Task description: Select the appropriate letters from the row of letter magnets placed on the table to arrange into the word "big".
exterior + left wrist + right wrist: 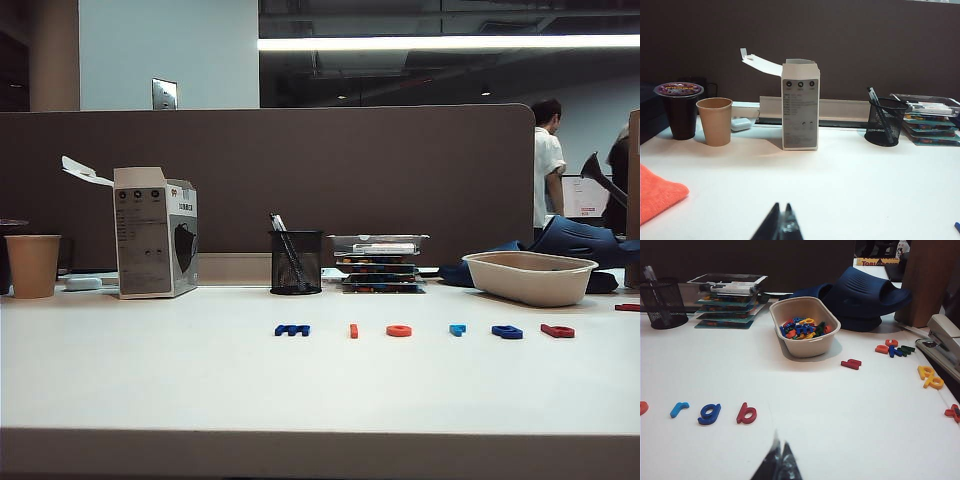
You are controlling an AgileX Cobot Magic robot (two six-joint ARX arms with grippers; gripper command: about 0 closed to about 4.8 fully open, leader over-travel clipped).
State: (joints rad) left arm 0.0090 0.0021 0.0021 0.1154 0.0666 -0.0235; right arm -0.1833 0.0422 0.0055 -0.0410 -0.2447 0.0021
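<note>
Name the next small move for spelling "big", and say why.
Probably open the right gripper and lower it onto the red b. Both grippers are shut and hold nothing; the left gripper faces the box, away from the letters. The b lies nearest the right gripper, at the right end of the row, beside the dark blue g, and the word starts with it.

The magnets themselves read as letters: in the right wrist view a light blue "r" (679, 409), a dark blue "g" (709, 413) and a red "b" (746, 413) lie in a row on the bench (840, 430). A yellow box (878, 261) at the upper right of that view reads "TOBLERONE". Print on the white carton (800, 107) is too small to read.
</note>
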